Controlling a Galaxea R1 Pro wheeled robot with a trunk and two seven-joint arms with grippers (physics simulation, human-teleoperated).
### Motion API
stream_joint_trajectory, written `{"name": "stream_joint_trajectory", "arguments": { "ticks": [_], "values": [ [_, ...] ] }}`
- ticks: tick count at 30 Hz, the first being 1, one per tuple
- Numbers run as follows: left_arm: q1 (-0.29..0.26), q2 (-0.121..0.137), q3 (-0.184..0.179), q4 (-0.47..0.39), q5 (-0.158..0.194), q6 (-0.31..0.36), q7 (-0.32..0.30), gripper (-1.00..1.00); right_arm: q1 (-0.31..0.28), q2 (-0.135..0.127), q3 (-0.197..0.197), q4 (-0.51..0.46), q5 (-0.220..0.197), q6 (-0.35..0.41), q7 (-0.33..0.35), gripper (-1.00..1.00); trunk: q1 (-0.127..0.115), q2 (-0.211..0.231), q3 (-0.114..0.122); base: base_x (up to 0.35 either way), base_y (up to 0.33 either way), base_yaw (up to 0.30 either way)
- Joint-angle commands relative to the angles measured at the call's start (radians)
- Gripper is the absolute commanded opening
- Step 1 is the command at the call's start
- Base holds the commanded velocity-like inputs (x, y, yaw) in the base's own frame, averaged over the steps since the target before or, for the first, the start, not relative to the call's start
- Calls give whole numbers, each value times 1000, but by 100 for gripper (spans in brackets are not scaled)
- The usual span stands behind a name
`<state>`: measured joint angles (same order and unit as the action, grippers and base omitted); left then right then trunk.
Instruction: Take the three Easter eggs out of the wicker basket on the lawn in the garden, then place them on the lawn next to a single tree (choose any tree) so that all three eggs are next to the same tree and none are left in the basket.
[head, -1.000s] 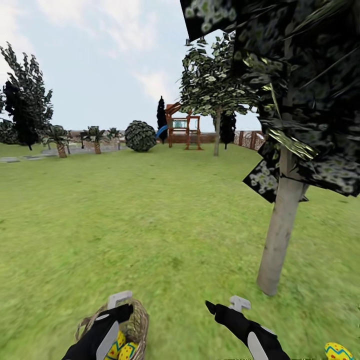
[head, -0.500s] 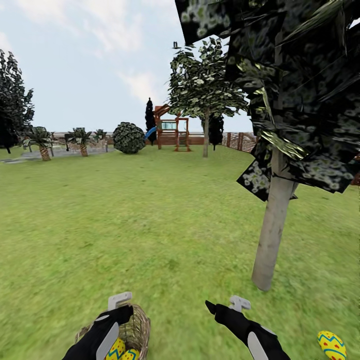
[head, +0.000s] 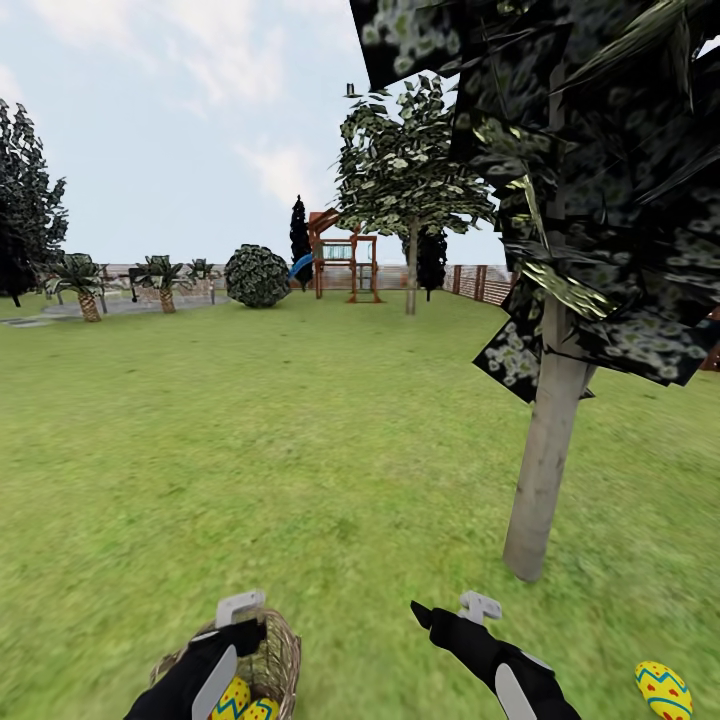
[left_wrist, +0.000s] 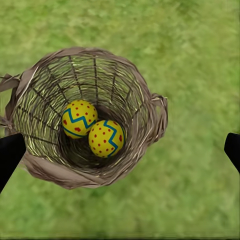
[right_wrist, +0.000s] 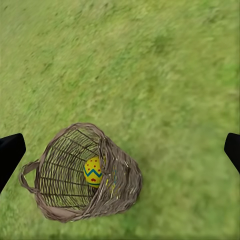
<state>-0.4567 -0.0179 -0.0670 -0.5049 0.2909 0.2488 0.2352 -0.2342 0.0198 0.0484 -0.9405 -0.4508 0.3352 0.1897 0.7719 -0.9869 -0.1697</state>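
Low in the head view the wicker basket (head: 272, 658) stands on the lawn (head: 330, 450), with my left gripper (head: 236, 640) hanging over it. The left wrist view looks straight down into the basket (left_wrist: 145, 107), where two Easter eggs (left_wrist: 79, 118) (left_wrist: 106, 138) lie side by side; the left gripper (left_wrist: 120, 150) is open and well above them. My right gripper (head: 470, 615) hovers open over the grass to the basket's right. A third egg (head: 663, 690) lies on the lawn at my right, near the pale grey trunk of the tree (head: 545, 470). In the right wrist view the basket (right_wrist: 120, 185) appears with one egg (right_wrist: 93, 171).
Dark foliage (head: 600, 180) of the near tree hangs overhead at the right. Open grass stretches ahead to another tree (head: 411, 280), a playset (head: 338, 262), a round bush (head: 257, 276), small palms (head: 88, 280) and a wooden fence (head: 480, 280).
The head camera turned right, so the scene slid left and the egg on the grass came further into view. Both arms have barely moved.
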Motion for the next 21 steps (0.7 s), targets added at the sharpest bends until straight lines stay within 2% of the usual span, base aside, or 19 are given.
{"name": "stream_joint_trajectory", "arguments": {
  "ticks": [1,9,14,21],
  "values": [
    [-1,1,-7,2,10,6,9,100,-1,0,0,-1,-5,5,1,100,0,-1,-1,0,0,0],
    [-10,2,-8,68,11,36,11,100,-1,0,2,-1,-2,4,1,100,0,-1,-1,0,0,0],
    [-42,3,-8,138,13,42,10,100,-1,0,2,-1,-2,9,0,100,0,-1,-1,0,0,0],
    [-52,3,-8,160,15,41,9,100,-1,0,3,-1,-2,5,1,100,0,-1,-1,0,0,0]
  ]
}}
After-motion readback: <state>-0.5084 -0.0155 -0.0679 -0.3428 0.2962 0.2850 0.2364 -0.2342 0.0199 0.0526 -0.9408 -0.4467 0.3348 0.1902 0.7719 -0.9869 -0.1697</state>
